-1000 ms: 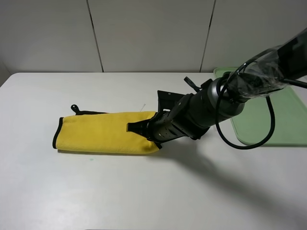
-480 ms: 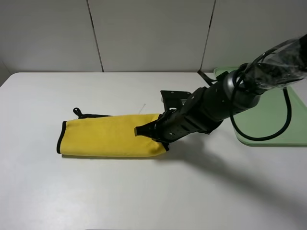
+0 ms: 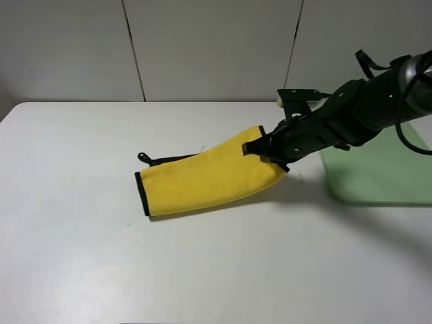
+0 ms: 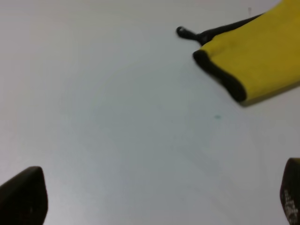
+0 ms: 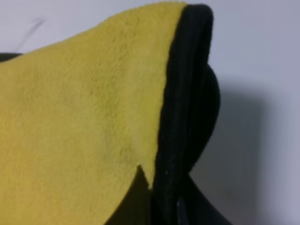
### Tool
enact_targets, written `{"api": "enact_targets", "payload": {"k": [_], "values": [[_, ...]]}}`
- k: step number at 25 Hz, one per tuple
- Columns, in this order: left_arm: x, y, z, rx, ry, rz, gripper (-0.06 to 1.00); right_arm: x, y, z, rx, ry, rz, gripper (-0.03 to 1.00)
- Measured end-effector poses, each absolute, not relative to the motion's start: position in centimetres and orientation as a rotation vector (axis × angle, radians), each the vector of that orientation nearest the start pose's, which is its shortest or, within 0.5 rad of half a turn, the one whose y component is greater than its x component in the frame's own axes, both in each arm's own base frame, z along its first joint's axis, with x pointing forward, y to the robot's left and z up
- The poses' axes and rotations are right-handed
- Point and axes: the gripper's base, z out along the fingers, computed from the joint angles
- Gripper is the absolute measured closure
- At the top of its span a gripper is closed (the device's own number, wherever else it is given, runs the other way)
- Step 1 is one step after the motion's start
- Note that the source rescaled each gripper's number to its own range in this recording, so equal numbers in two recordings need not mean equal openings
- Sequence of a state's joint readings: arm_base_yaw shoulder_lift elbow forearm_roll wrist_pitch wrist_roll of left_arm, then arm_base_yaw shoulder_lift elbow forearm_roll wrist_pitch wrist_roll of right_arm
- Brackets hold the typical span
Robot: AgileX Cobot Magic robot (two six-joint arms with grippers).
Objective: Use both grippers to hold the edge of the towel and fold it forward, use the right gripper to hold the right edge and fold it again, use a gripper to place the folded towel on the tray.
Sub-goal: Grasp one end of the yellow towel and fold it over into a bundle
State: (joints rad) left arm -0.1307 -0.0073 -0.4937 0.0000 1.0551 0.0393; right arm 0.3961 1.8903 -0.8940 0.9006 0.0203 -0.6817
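The yellow towel [image 3: 202, 179] lies folded into a long band on the white table, with its black edge [image 3: 142, 196] and corner loop [image 3: 143, 158] at the left end. My right gripper [image 3: 264, 150] is shut on the towel's right end and holds that end raised above the table; the left end still rests on it. The right wrist view shows the yellow cloth [image 5: 84, 117] and its black trim [image 5: 180, 93] close up, draped over the gripper. My left gripper [image 4: 157, 197] is open and empty above bare table, apart from the towel's left end [image 4: 253, 61]. The pale green tray [image 3: 378, 179] lies to the right.
The white table [image 3: 101, 256] ends at a panelled wall at the back. The right arm [image 3: 358, 115] with its cables reaches in over the tray's left part. The left arm does not show in the exterior high view.
My right gripper has moved right and toward the back, lifting the towel's right end. The whole towel has slid right and now lies slanted, nearer the tray.
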Motion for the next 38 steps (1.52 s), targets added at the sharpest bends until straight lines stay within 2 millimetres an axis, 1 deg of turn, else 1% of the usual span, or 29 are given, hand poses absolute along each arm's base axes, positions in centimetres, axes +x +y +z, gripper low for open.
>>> {"api": "enact_targets", "payload": {"k": [4, 9, 12, 15, 22, 27, 31, 38], "values": [[-0.5, 0.1, 27.6, 0.173, 2.031, -0.057, -0.06, 33.5, 10.3, 12.8, -0.2, 2.494, 0.219, 0.93], [-0.5, 0.1, 27.6, 0.173, 2.031, -0.057, -0.06, 34.3, 6.5, 12.9, -0.153, 2.509, 0.162, 0.93], [-0.5, 0.1, 27.6, 0.173, 2.031, -0.057, -0.06, 34.4, 5.2, 12.8, -0.149, 2.521, 0.143, 0.93], [-0.5, 0.1, 27.6, 0.173, 2.031, -0.057, -0.06, 34.2, 4.8, 13.2, -0.173, 2.527, 0.145, 0.93], [-0.5, 0.1, 27.6, 0.173, 2.031, -0.057, -0.06, 33.5, 5.1, 17.2, -0.213, 2.442, 0.18, 0.93], [-0.5, 0.1, 27.6, 0.173, 2.031, -0.057, -0.06, 32.4, 7.0, 19.9, -0.268, 2.378, 0.234, 0.93], [-0.5, 0.1, 27.6, 0.173, 2.031, -0.057, -0.06, 31.6, 8.9, 20.9, -0.297, 2.359, 0.29, 0.93], [-0.5, 0.1, 27.6, 0.173, 2.031, -0.057, -0.06, 30.2, 13.0, 20.9, -0.303, 2.368, 0.411, 0.93]]}}
